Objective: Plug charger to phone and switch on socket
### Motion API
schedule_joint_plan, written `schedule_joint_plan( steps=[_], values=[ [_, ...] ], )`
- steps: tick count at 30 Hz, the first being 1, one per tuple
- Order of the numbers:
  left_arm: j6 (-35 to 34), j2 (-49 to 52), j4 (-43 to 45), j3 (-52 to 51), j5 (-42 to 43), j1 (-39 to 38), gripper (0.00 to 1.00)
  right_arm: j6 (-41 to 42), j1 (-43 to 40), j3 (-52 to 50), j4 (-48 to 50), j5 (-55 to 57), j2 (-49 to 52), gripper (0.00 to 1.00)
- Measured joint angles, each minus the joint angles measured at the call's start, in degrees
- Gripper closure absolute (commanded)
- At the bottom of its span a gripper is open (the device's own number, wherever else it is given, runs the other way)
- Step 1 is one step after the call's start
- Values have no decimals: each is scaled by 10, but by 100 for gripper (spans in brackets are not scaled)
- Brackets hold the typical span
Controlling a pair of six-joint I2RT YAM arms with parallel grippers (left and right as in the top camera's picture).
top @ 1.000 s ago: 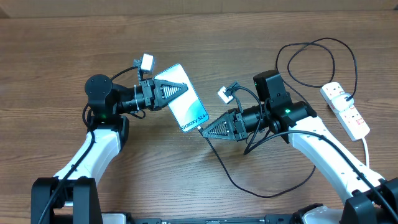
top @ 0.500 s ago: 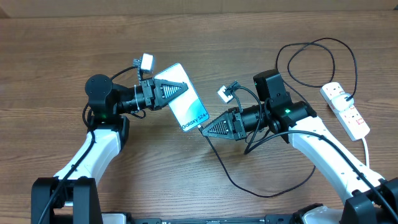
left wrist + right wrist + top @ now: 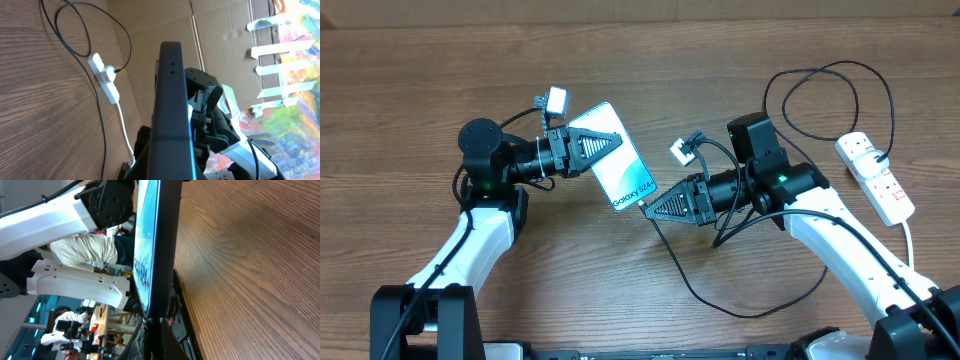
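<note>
**Fig.** L hand [image 3: 611,142] closed on phone [image 3: 623,172], holding it tilted above tabletop [image 3: 420,80]. R hand [image 3: 654,209] pinches charger [image 3: 670,255] connector at its fingertips, against phone's lower end. The socket [image 3: 876,177] lies well to the right of R hand.

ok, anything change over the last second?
Nothing visible. The left gripper still holds the phone raised, the right gripper still holds the charger tip at the phone's lower edge, and the socket lies where it was.
</note>
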Motion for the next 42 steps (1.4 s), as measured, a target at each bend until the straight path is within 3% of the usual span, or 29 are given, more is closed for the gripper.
schedule_joint_plan(
  steps=[42],
  values=[
    [4,0,0,0,-9,0,96,15,0,0,16,13,0,96]
  ],
)
